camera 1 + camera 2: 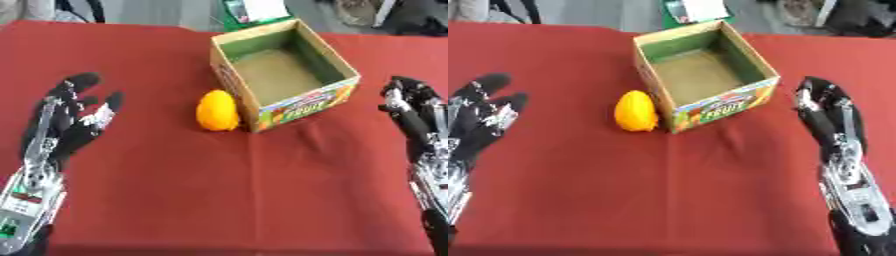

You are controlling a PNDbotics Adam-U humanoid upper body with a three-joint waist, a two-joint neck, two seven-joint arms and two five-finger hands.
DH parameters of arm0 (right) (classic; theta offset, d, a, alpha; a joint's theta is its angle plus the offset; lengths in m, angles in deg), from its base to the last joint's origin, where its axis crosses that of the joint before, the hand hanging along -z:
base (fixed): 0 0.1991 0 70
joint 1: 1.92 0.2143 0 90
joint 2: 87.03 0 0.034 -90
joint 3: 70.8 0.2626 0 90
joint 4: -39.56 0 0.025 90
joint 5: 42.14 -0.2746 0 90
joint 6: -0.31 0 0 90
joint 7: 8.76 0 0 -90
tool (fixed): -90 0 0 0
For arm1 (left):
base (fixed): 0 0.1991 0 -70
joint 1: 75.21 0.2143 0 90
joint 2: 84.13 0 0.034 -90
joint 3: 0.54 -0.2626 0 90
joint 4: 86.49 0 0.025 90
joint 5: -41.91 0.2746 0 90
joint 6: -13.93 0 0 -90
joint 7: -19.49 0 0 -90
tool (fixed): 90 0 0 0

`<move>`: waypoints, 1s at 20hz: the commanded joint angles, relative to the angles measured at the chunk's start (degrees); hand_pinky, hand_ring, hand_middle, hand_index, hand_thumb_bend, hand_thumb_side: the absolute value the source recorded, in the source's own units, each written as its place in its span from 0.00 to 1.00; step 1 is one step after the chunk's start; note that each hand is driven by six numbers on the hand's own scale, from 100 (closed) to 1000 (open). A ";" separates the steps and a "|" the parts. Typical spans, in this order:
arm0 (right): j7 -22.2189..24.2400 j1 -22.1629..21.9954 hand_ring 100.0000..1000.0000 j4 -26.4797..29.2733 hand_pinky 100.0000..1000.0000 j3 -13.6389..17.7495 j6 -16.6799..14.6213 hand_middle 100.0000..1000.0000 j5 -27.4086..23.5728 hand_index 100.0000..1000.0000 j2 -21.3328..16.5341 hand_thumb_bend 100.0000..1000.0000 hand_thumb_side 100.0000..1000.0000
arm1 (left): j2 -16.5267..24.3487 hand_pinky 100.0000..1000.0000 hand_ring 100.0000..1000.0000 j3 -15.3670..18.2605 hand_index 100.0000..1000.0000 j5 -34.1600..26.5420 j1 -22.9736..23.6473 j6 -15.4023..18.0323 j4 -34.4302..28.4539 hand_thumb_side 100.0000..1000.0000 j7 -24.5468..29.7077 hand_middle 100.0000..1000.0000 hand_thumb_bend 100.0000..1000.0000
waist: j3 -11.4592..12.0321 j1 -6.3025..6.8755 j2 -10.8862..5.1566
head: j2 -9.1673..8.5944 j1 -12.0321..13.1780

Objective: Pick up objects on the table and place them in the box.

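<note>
Centrally: fruit [217, 110] touching box [284, 107], well apart from left hand [72, 121] and right hand [826, 116]; left fingers open, right fingers curled, holding nothing.

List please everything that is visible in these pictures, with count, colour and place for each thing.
orange fruit: one, orange-yellow, on the cloth, close beside the box's left wall
box: one, brown cardboard with a green lining and a printed front, open top, nothing seen inside, far centre of the table
tablecloth: one, red, covers the table
green and white thing: one, beyond the table's far edge, behind the box
left hand: one, black and silver, open, left side above the cloth
right hand: one, black and silver, fingers relaxed, right side near the box
</note>
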 commanded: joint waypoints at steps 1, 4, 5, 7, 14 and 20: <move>0.13 0.61 0.70 1.40 0.59 0.25 -0.04 0.57 -0.30 0.71 -0.96 0.00 0.31 | 1.31 0.81 0.92 -0.14 0.70 0.46 -1.33 0.10 -1.36 0.29 0.51 0.78 0.57 | -0.08 0.09 -0.95 | 0.27 0.18; 0.17 0.60 0.70 1.41 0.59 0.21 -0.02 0.57 -0.31 0.71 -0.95 0.00 0.31 | 1.47 0.81 0.94 -0.49 0.71 0.75 -1.95 -0.06 -1.47 0.28 0.79 0.79 0.57 | -0.14 0.07 -0.99 | 0.34 0.24; 0.19 0.58 0.70 1.41 0.59 0.20 -0.01 0.57 -0.31 0.71 -0.95 0.00 0.31 | 1.52 0.81 0.94 -0.61 0.71 0.86 -2.14 -0.14 -1.48 0.27 0.88 0.79 0.57 | -0.18 0.07 -1.00 | 0.36 0.26; 0.21 0.56 0.70 1.40 0.59 0.17 -0.01 0.57 -0.32 0.71 -0.94 0.00 0.31 | 1.60 0.81 0.94 -0.89 0.72 1.14 -2.65 -0.32 -1.50 0.27 1.07 0.80 0.57 | -0.30 0.07 -1.04 | 0.38 0.31; 0.29 0.53 0.70 1.38 0.59 0.05 0.02 0.57 -0.34 0.71 -0.94 0.00 0.31 | 1.74 0.81 0.96 -2.61 0.73 2.70 -5.84 -1.19 -0.75 0.24 1.93 0.82 0.57 | -0.53 0.06 -1.19 | 0.47 0.53; 0.46 0.47 0.70 1.35 0.59 -0.14 0.06 0.57 -0.43 0.71 -0.91 0.00 0.31 | 1.44 0.81 0.97 -5.51 0.74 5.35 -10.64 -2.43 1.89 0.21 2.69 0.82 0.53 | -0.98 0.11 -1.38 | 0.66 0.79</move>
